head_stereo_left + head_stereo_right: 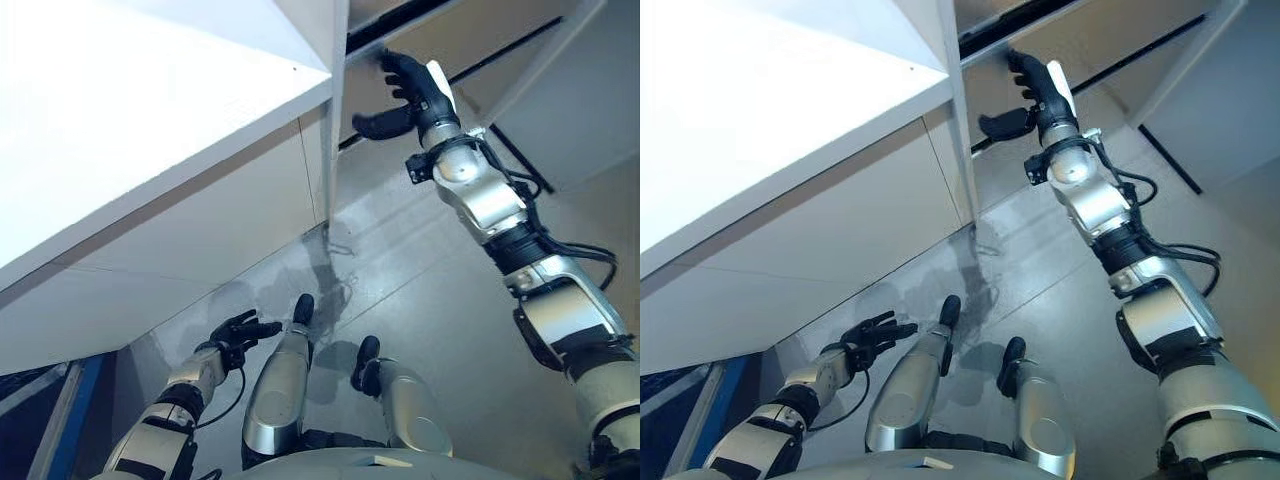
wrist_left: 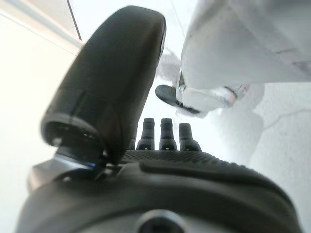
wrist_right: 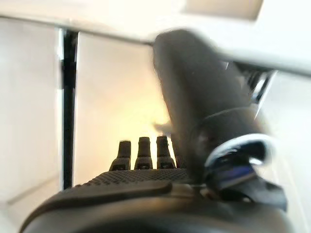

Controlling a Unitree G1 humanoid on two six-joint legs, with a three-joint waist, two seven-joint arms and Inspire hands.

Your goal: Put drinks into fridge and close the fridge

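grey floor (image 1: 450, 330) below me with a scuffed, stained patch (image 1: 300, 280), dark line (image 1: 520, 160) across it, blue strip (image 1: 75, 415) at my lower left

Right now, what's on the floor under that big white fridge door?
Beneath the white door, only grey floor, the robot's legs and feet, and the lowered, open left hand show. The raised right hand is open at the door's edge. The fridge interior is hidden.

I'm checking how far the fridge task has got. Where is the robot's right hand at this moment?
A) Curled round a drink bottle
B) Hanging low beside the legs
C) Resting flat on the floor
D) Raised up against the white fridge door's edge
D: the right hand is stretched up at the edge of the white fridge door, fingers straight and holding nothing, while the left hand hangs low, open.
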